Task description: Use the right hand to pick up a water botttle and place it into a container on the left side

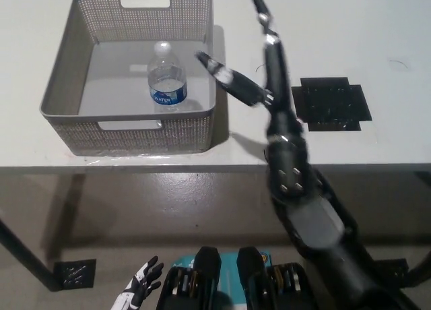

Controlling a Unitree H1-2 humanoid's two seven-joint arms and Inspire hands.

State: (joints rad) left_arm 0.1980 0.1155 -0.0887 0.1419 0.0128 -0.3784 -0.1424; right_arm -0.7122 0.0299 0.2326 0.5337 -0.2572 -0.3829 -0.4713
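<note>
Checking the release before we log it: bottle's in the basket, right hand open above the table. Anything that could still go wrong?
1. The clear plastic water bottle with the blue label stands upright and unsupported in the grey mesh basket; a jolt could tip it.
2. The black right hand hangs open beside the basket's right wall; a low sweep could clip the rim.
The white left hand rests below the table.

A clear plastic water bottle (166, 79) with a white cap and a blue label stands upright inside the grey perforated container (62, 87), near the middle of its floor. The container is rectangular, open-topped, with a cut-out handle in each end wall, resting on the white table's left part.
</note>
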